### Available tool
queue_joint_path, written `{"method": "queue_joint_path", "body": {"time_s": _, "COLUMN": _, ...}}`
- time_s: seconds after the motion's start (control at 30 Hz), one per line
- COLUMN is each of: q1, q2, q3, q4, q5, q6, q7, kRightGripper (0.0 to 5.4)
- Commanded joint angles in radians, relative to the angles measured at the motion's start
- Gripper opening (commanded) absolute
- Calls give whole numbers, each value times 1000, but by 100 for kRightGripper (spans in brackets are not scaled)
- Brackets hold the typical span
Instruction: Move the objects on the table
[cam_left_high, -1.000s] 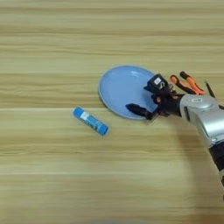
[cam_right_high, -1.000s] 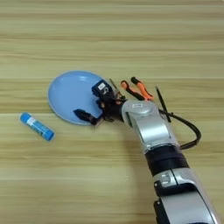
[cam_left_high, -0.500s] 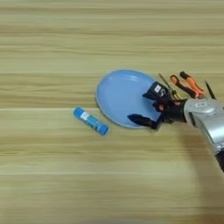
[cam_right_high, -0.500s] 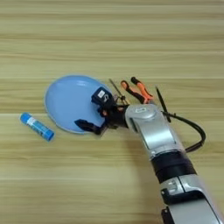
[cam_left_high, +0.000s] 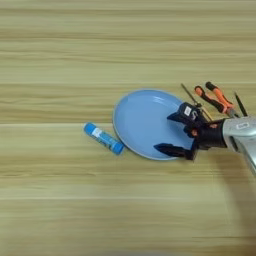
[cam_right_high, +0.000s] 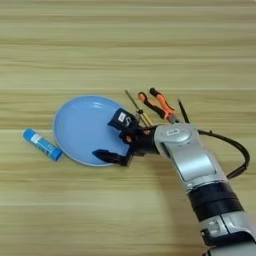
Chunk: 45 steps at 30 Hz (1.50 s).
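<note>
The light wooden bench (cam_left_high: 60, 55) carries a round light-blue plate (cam_left_high: 142, 122) in the middle, a blue glue stick (cam_left_high: 103, 138) just to its left, and orange-handled pliers (cam_right_high: 157, 104) with a thin screwdriver (cam_right_high: 135, 107) near its right rim. The right claw (cam_right_high: 114, 138) is spread wide over the plate's right edge, one finger above the dish and one at its near rim. It seems that the plate is being pushed or gripped; the next move needs firm contact on the rim.

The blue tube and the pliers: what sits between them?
The plate, with the open gripper over its right edge; both views show it. Tube, pliers.
</note>
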<state>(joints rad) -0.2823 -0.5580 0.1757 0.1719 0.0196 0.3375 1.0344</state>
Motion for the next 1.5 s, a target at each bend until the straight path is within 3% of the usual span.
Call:
{"method": "queue_joint_path", "body": {"time_s": 0.03, "q1": -32, "q2": -55, "q3": -25, "q4": -72, "q5": 18, "q6": -26, "q7": 13, "kRightGripper": 537}}
{"method": "queue_joint_path", "body": {"time_s": 0.37, "q1": 20, "q2": -93, "q3": -15, "q4": -131, "q5": 27, "q6": -27, "q7": 103, "kRightGripper": 537}}
{"method": "queue_joint_path", "body": {"time_s": 1.03, "q1": 129, "q2": -197, "q3": -32, "q4": -234, "q5": 66, "q6": -110, "q7": 257, "kRightGripper": 537}}
{"method": "queue_joint_path", "body": {"time_s": 1.17, "q1": 94, "q2": -171, "q3": -74, "q4": -234, "q5": 108, "q6": -79, "q7": 235, "kRightGripper": 537}}
{"method": "queue_joint_path", "body": {"time_s": 1.33, "q1": -31, "q2": -103, "q3": -188, "q4": -202, "q5": 217, "q6": 18, "q7": 141, "kRightGripper": 537}}
{"method": "queue_joint_path", "body": {"time_s": 1.5, "q1": -131, "q2": -52, "q3": -294, "q4": -169, "q5": 306, "q6": 65, "q7": 38, "kRightGripper": 537}}
